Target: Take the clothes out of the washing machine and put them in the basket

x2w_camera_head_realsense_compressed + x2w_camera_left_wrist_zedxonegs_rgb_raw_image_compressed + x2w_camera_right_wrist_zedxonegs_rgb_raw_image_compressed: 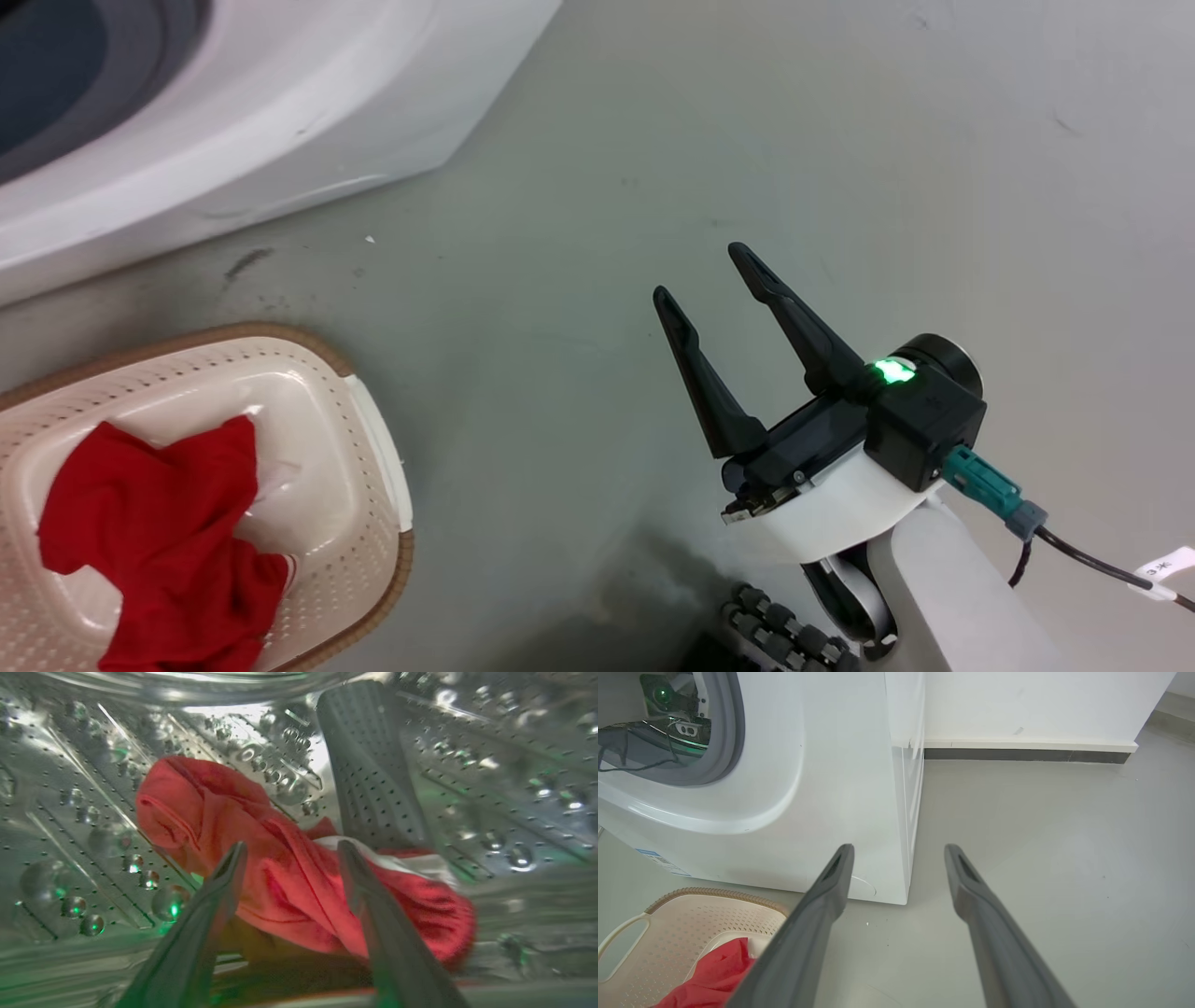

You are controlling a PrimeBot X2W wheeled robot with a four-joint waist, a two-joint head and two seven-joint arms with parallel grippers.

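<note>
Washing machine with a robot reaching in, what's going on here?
The robot is unloading laundry. Its left gripper is inside the drum of the washing machine, open before a red garment not yet gripped. Another red piece already lies in the basket. The right gripper hangs open, empty, above the floor.

You have a smooth grey floor [597, 187] under everything. On it, in the head view, you can pick out a short dark scuff [247, 263] and, a little to its right, a tiny white speck [370, 240]. A thin dark scratch [1064, 123] lies well apart from both, toward the upper right. In the right wrist view the floor runs back to a white wall [1041, 704]. Along the wall's foot you see a skirting [1017, 755], a pale strip over a dark band. A faint grey smudge [1018, 731] marks the wall just above it. At the far right the wall ends at a corner, and the floor carries on past it.
</note>
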